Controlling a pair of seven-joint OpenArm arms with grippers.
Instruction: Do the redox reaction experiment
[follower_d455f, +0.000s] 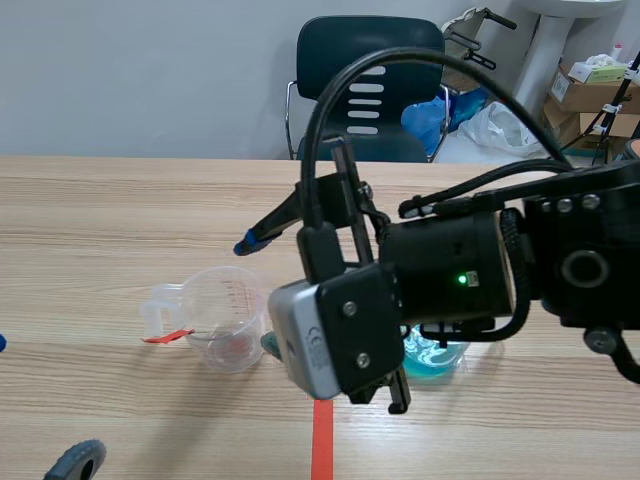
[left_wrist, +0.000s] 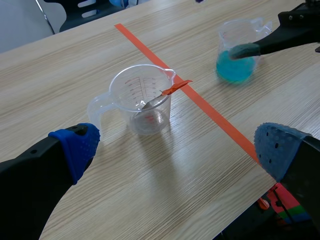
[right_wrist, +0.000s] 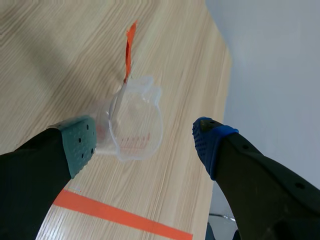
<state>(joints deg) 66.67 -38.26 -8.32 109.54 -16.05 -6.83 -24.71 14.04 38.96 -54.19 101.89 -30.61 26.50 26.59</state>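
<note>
Right tool (right_wrist: 145, 142) agape (wide gap), cup (follower_d455f: 225, 320) beside

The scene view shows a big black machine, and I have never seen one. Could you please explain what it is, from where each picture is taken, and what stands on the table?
It is a robot with two black arms, each ending in a two-fingered hand. The scene view looks from between the arms; the right arm fills it, stretched past the middle. The other two pictures come from cameras on the wrists, looking past each hand's own fingers. On the table stand a clear cup with an orange-tipped stick in it and a cup of blue liquid. The left hand and the right hand are both open and hold nothing; the clear cup is just ahead of the right hand.
</note>
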